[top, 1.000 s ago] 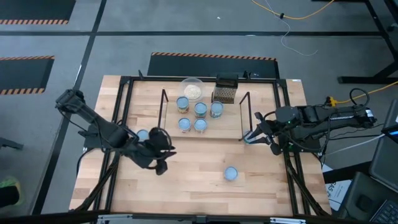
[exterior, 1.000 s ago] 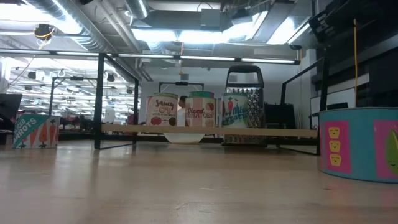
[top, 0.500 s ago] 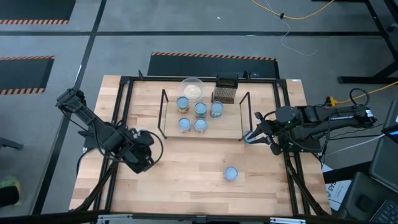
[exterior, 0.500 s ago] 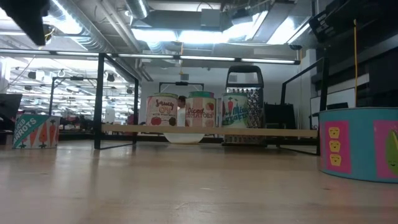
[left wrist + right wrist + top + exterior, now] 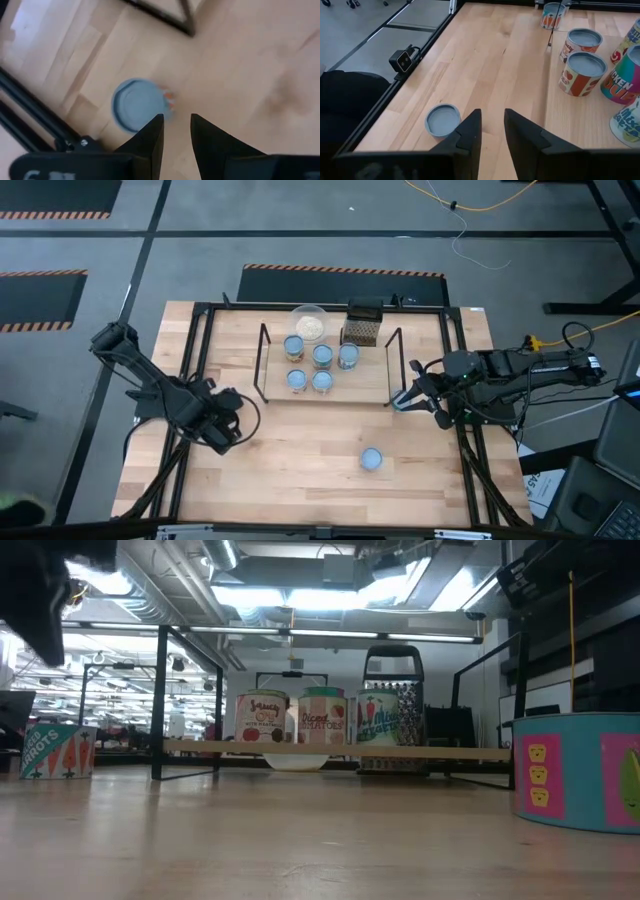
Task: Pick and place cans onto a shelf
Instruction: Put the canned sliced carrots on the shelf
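On the desk (image 5: pixel 300 450), the shelf (image 5: pixel 368 384) near the far edge carries five cans. I'm reaching for the next can (image 5: pixel 137 104) by the left edge; my left hand (image 5: pixel 176 131) hangs just above it, empty, fingers slightly parted. Next: centre, descend, grip. My right hand (image 5: pixel 408 398) waits, fingers ajar, at the shelf's right end.
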You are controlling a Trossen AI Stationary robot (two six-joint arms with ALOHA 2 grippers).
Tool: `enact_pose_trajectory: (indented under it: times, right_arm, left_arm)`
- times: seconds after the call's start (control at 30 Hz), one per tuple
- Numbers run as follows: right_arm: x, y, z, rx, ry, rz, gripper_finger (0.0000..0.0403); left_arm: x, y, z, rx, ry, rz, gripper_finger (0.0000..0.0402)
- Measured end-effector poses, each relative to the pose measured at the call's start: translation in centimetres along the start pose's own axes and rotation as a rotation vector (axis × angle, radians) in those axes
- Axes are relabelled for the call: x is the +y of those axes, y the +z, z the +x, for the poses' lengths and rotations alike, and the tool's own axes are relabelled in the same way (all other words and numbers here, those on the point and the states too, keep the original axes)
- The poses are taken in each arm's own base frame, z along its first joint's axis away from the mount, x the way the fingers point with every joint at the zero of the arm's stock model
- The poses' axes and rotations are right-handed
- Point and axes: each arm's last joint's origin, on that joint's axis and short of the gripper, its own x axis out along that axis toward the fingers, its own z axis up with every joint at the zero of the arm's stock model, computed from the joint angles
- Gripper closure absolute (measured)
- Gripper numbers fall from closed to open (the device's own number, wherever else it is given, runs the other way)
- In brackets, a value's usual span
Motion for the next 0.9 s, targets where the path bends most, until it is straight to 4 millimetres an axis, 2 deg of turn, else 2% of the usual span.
enact_pose_trajectory:
  times: [0.27, 0.4, 0.9]
  right_arm:
    - [0.0, 0.0, 0.0, 0.0, 0.0, 0.0, 0.0315]
    - [0.0, 0.0, 0.0, 0.0, 0.0, 0.0, 0.0315]
    - [0.0, 0.0, 0.0, 0.0, 0.0, 0.0, 0.0315]
  left_arm:
    - [0.4, -1.9, 3.9, 0.021, 0.049, 0.014, 0.0312]
    - [0.5, -2.4, 5.2, 0.023, 0.05, 0.006, 0.0312]
    - [0.9, -2.5, 6.6, 0.029, 0.066, -0.028, 0.0312]
